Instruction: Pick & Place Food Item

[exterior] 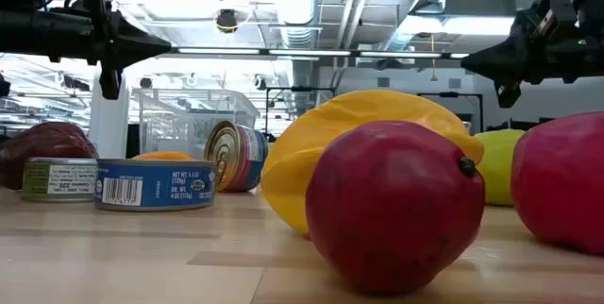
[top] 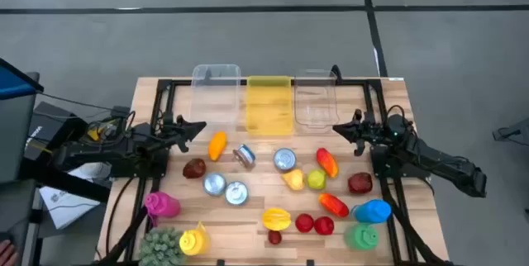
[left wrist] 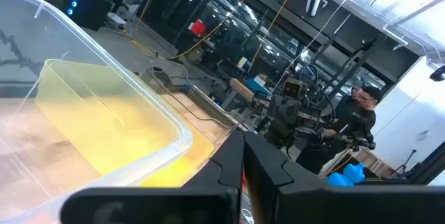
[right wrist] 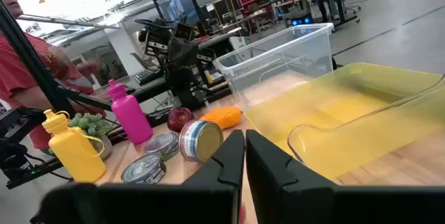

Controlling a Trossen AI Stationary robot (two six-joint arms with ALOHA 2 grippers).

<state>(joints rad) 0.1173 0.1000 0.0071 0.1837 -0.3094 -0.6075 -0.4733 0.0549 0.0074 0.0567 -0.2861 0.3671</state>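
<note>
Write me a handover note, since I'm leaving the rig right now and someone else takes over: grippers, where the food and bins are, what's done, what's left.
Left gripper: shut, empty, raised over the table's left side near the orange fruit.
Right gripper: shut, empty, raised on the right, by the clear bin.
Bins: three along the far edge, the other clear one on the left and the yellow bin in the middle; all look empty.
Food: fruit and cans lie scattered on the table in front of the bins; bottles along the near edge.
Done: nothing placed yet.
Left: pick a food item and put it in a bin.
</note>
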